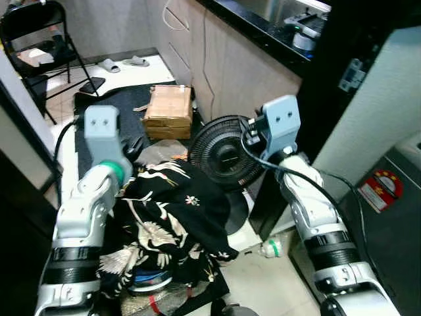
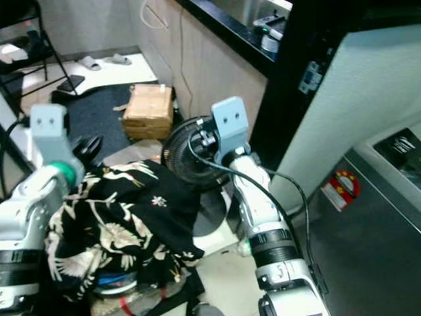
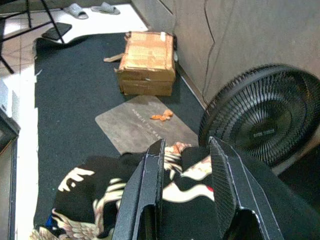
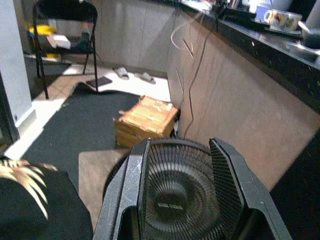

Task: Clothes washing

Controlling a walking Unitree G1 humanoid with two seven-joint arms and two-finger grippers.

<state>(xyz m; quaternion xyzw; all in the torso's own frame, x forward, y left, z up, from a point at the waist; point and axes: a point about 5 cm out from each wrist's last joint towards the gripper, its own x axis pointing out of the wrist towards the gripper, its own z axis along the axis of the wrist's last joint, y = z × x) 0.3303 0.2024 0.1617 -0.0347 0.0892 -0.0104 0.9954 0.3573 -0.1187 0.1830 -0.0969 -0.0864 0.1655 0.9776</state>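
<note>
No writing was legible. The left end effector (image 3: 182,185), fingers parted and empty, hung just above the black crane-print garment (image 1: 174,217) heaped on the floor; the right end effector (image 4: 182,195), also parted and empty, faced the fan (image 1: 220,155)

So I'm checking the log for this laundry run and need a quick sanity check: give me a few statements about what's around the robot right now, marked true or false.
1. A black garment with white bird prints lies heaped in front of the robot. True.
2. The floor fan is white. False: it is black.
3. A cardboard box sits on the dark mat by the cabinet. True.
4. The left gripper has its jaws shut on the garment. False: they stand apart above it.
5. The right gripper has its jaws open, pointed toward the fan. True.
6. The folding chair lies tipped over. False: it stands upright.
</note>
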